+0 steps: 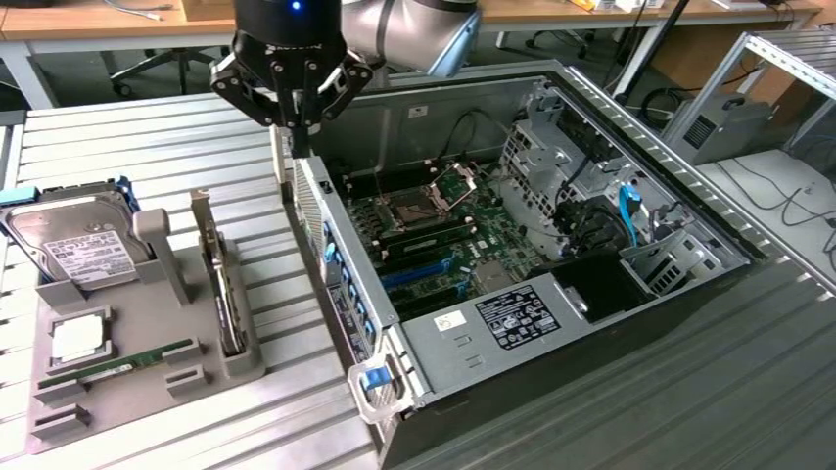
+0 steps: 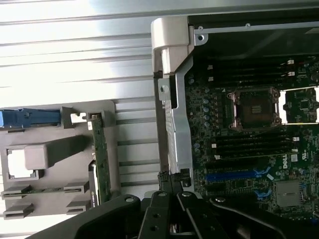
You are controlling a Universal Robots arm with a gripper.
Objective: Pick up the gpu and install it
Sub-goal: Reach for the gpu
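Observation:
The gpu (image 1: pixel 219 284) is a slim dark card standing on its long edge in a slot of the grey holder (image 1: pixel 131 392), at the exterior view's left of the computer case. In the wrist view the gpu (image 2: pixel 98 159) shows edge-on as a narrow green strip. My gripper (image 1: pixel 301 147) hangs shut and holds nothing, above the case's metal wall (image 1: pixel 313 211) and apart from the card. The wrist view shows my gripper (image 2: pixel 169 183) with its tips together over that wall. Blue expansion slots (image 1: pixel 418 279) lie on the motherboard inside the case.
The open computer case (image 1: pixel 679 259) lies on a ribbed metal table (image 1: pixel 144 137). The holder also carries a hard drive (image 1: pixel 78 245), a processor chip (image 1: pixel 78 338) and a memory stick (image 1: pixel 112 370). Cables and drive cages fill the case's far side.

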